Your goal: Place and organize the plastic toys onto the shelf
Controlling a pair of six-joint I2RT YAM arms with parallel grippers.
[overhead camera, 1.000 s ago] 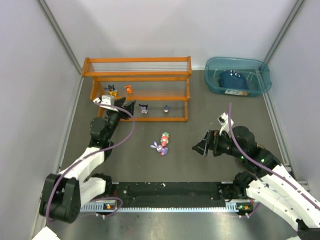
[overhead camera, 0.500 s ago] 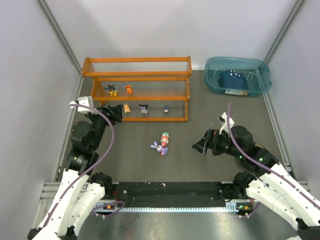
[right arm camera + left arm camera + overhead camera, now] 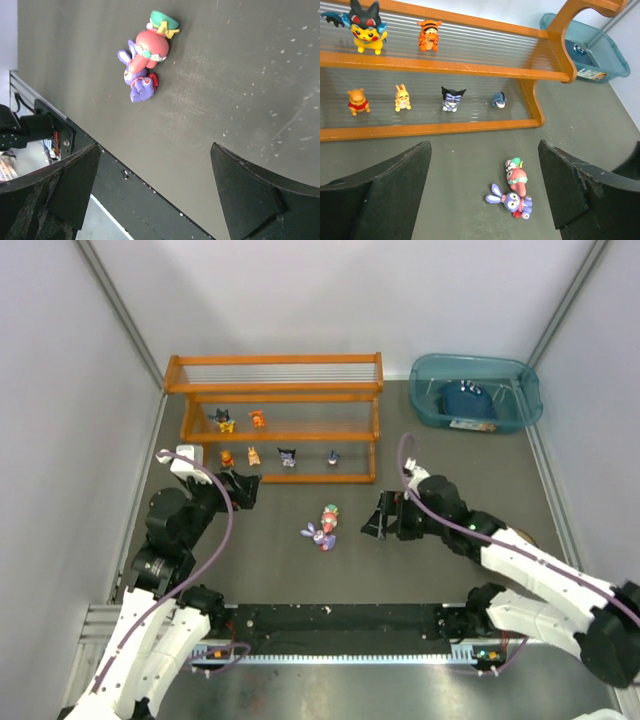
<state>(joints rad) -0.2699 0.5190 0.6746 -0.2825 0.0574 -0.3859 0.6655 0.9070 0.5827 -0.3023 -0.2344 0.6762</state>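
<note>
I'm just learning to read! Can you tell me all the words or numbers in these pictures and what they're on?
No text here can be read.
White label in the teal bin: it has print, but it is too small and blurred to read.
White marks on the dark blue object: too small to tell whether they are letters.

- The top view is lit brightly and evenly from above, and the white walls (image 3: 60,390) are shown pale.
- No hard shadows are cast on the dark table (image 3: 300,570).
- Only small, soft shadows are seen beside the purple bunny (image 3: 136,80) and the pink-red toy (image 3: 150,47), which are both shown sharp.
- A pale shine is seen on the shelf (image 3: 470,70), along its silvery rods.
- The fingers (image 3: 385,190) of the left gripper (image 3: 484,147) are shown almost black, with little detail.
- The right gripper (image 3: 155,147) is shown fairly sharp, though close to its camera.
- A dark smudge is seen at the right edge of the left wrist view.
</note>
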